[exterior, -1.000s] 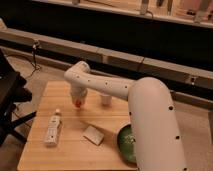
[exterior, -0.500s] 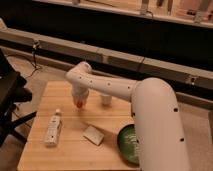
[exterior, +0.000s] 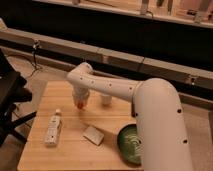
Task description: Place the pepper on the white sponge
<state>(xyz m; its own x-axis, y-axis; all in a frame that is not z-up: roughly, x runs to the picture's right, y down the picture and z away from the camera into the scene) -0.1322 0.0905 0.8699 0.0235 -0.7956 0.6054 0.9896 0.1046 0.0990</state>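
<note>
My gripper [exterior: 80, 100] hangs below the white arm over the middle of the wooden table [exterior: 40, 155]. It is shut on the pepper [exterior: 80, 105], a tiny red-orange object showing at its tip, just above the table top. The white sponge [exterior: 93, 135], a small flat off-white square, lies on the table in front of the gripper and slightly to its right, apart from it. The gripper's fingers are in view below the wrist.
A long white bottle [exterior: 53, 129] lies at the left front of the table. A green bowl [exterior: 128, 143] sits at the right front, partly behind my arm. A small white object [exterior: 106, 99] stands just right of the gripper. A dark wall runs behind.
The gripper with the pepper has moved slightly to the right and toward the front, closer to the sponge. The sponge, bottle and bowl have not moved.
</note>
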